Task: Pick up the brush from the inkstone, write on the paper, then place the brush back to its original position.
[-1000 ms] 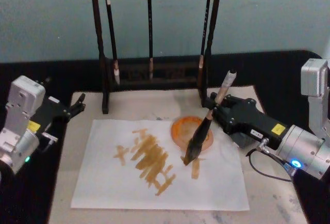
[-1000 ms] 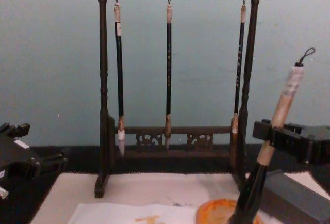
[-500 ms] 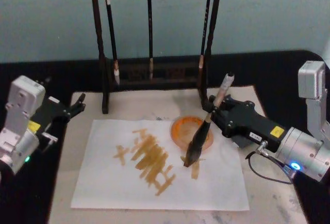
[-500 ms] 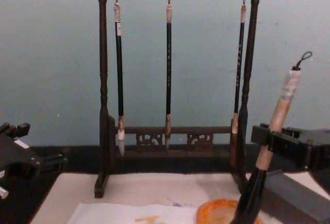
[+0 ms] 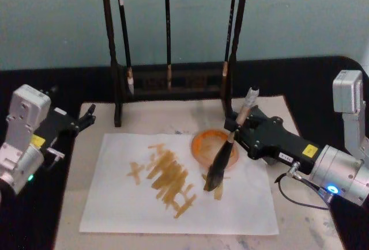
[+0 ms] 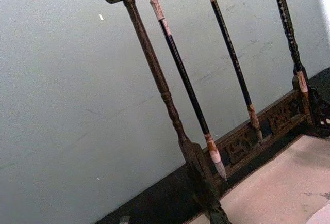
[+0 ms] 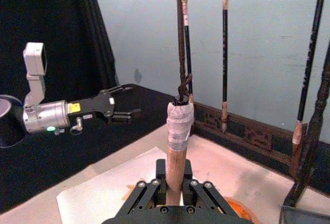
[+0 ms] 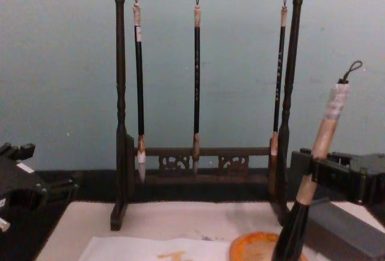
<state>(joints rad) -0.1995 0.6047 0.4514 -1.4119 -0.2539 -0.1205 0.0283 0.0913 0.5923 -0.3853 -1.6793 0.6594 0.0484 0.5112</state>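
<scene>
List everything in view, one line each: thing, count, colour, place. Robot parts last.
brush: one, black shaft and tan handle, tilted, tip down on the paper
paper: one, white, on the mat
strokes: several, ochre, on the paper
dish: one, orange, behind the brush tip
mat: one, beige, on the cloth
rack: one, dark wood, at the mat's far edge
thin brushes: three, black, hanging from the rack
cloth: one, black, under the mat
left gripper: black, open, by the mat's far left corner
right gripper: black, shut on the brush
</scene>
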